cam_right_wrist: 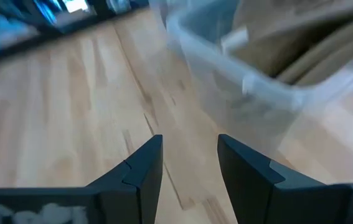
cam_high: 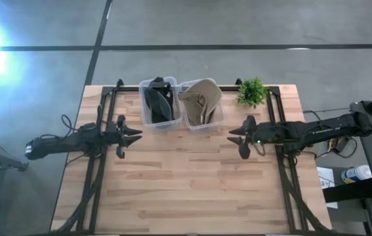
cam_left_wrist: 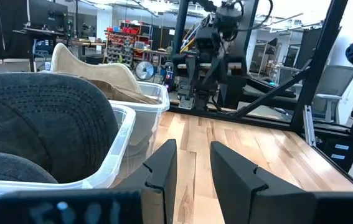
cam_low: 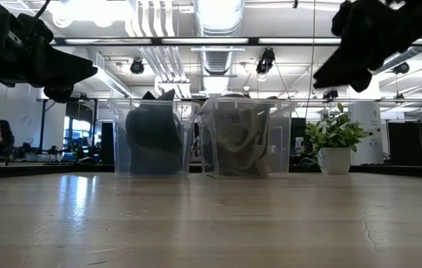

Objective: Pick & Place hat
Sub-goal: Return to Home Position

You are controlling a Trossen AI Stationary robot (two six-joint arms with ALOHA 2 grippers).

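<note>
Two clear plastic bins stand side by side at the table's far edge. The left bin [cam_high: 157, 103] holds a black cap [cam_left_wrist: 33, 130]; the right bin [cam_high: 203, 105] holds a beige cap [cam_high: 202, 97]. My left gripper [cam_high: 137, 136] hangs open above the table, left of and nearer than the black-cap bin. My right gripper [cam_high: 233, 135] is open too, in the air just right of and nearer than the beige-cap bin. In the low view both bins [cam_low: 153, 138] [cam_low: 245, 136] rest on their bases on the wood. Neither gripper touches anything.
A small green plant in a white pot [cam_high: 252, 92] stands right of the bins near the far right corner. Dark frame rails [cam_high: 107, 105] run along the table's left and right sides. Bare wood [cam_high: 186, 183] stretches across the middle and near half.
</note>
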